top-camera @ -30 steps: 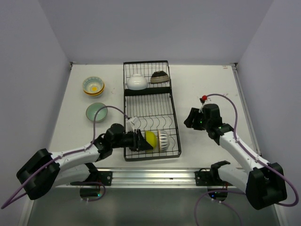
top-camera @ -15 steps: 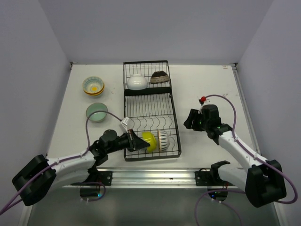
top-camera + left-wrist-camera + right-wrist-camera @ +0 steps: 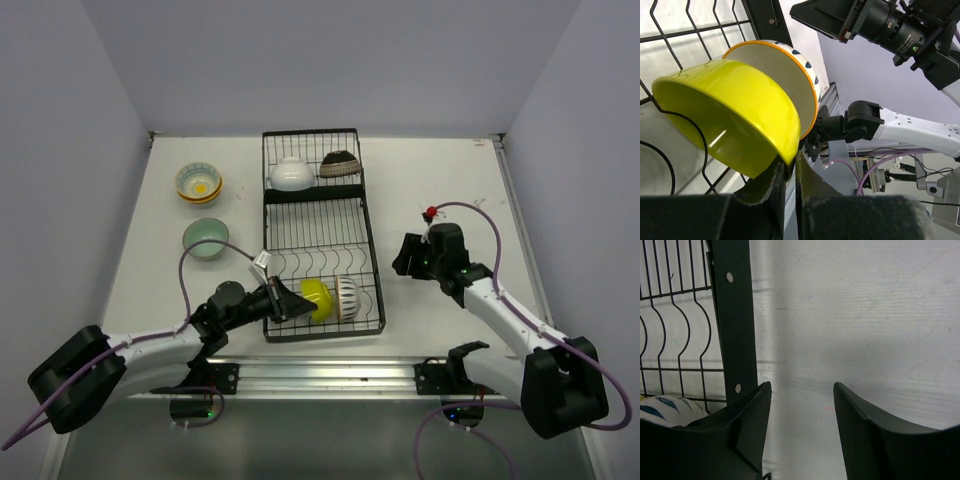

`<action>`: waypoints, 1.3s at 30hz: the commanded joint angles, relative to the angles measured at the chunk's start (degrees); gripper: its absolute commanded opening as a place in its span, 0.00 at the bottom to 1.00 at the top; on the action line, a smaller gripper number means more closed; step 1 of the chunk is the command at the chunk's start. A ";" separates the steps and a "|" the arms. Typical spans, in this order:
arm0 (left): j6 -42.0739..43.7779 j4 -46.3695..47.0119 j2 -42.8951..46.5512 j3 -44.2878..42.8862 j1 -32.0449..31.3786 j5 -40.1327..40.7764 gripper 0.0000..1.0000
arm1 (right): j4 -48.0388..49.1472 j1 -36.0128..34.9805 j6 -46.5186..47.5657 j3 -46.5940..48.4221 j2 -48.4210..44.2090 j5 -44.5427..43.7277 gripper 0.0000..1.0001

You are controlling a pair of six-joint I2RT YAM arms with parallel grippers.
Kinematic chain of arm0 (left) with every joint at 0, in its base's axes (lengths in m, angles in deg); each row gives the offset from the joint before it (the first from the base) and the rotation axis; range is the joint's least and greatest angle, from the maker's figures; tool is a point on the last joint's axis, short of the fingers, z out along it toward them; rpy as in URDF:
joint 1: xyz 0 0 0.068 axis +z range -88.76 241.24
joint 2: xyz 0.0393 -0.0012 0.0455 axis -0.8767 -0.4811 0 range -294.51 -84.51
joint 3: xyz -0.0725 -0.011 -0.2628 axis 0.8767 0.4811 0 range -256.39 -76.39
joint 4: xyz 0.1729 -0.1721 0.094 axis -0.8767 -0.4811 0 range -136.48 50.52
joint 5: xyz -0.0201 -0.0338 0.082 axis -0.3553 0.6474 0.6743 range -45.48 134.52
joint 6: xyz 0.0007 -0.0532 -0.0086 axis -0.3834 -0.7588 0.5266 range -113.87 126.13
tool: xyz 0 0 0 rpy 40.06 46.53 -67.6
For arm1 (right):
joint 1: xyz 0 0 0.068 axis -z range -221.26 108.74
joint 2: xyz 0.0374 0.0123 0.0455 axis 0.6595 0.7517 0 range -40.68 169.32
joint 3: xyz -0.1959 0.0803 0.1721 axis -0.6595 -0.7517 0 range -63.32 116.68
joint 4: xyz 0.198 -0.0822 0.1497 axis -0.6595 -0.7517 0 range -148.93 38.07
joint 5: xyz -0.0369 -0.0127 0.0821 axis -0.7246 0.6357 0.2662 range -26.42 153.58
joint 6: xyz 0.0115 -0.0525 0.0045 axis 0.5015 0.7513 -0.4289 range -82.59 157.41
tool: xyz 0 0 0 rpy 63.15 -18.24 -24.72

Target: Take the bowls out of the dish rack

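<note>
The black wire dish rack [image 3: 268, 225] lies mid-table. A white bowl [image 3: 290, 173] and a dark brown patterned bowl [image 3: 340, 163] sit in its far small section. A yellow-green bowl [image 3: 316, 296] and a white bowl with black stripes [image 3: 346, 296] stand on edge in the near section. My left gripper [image 3: 298, 303] is shut on the yellow-green bowl's rim; in the left wrist view the gripper [image 3: 789, 167] pinches the bowl [image 3: 735, 115], with the striped bowl [image 3: 785, 75] just behind. My right gripper [image 3: 405, 255] is open and empty over the table, right of the rack [image 3: 732, 315].
A stack of bowls [image 3: 198, 183] with an orange one underneath and a single pale green bowl [image 3: 204, 238] stand on the table left of the rack. White walls border the table on three sides. The striped bowl's edge [image 3: 665, 407] shows low left in the right wrist view.
My left arm has closed its gripper, and the yellow-green bowl in its gripper has shifted slightly left. The right arm has barely moved.
</note>
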 commanded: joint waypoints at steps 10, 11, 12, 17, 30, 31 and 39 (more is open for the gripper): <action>4.91 8.82 4.10 -0.63 -0.21 3.72 0.00 | 2.08 -0.19 1.09 -0.04 1.17 0.01 0.57; 5.08 9.78 4.01 -0.37 -0.21 3.63 0.00 | 2.08 -0.27 1.09 -0.13 1.09 0.10 0.57; 5.26 10.57 4.01 -0.02 -0.21 3.63 0.00 | 2.08 -0.27 1.18 -0.05 1.08 0.19 0.57; 4.91 15.94 3.40 1.48 -0.21 3.90 0.00 | 2.08 -0.27 1.27 0.04 1.08 0.10 0.57; 2.71 31.06 -4.69 6.14 -0.21 3.72 0.00 | 2.08 -0.27 1.45 0.31 1.96 1.06 0.57; 2.97 31.06 -4.69 6.05 -0.21 3.55 0.00 | 2.17 -0.27 1.44 0.31 2.14 0.98 0.57; 11.31 8.63 7.76 -1.40 -0.21 5.74 0.00 | 2.96 -0.19 1.36 0.22 2.67 2.03 0.57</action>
